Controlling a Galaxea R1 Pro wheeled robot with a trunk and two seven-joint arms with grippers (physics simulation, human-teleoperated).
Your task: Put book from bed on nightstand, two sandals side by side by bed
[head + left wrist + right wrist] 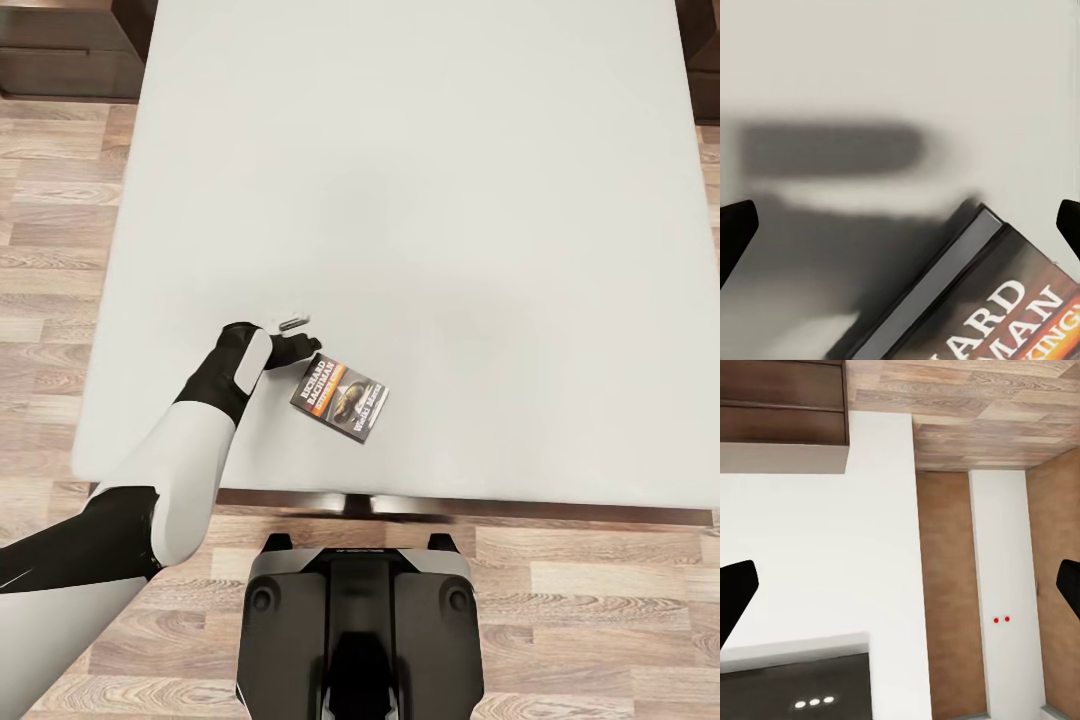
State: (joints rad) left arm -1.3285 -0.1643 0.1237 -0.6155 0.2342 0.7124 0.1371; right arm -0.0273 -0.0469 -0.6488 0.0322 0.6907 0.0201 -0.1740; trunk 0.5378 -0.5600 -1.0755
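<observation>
The book point(340, 397) lies flat on the bed's off-white mattress point(420, 200), near the foot edge, with its dark cover and orange band facing up. My left gripper point(300, 337) hovers just beyond the book's upper left corner, open, with nothing between its fingers. Up close in the left wrist view, the book's corner and spine point(967, 300) lie on the mattress between the two wide-apart fingertips point(735, 225). My right gripper point(900, 592) is open and empty, facing white surfaces and wood floor. The sandals are out of view.
A dark wood cabinet point(65, 50) that looks like a nightstand stands by the bed's far left corner, and more dark wood point(700, 50) shows at the far right. Wood-plank floor point(45, 230) runs along both sides. My base point(360, 620) stands against the bed's foot.
</observation>
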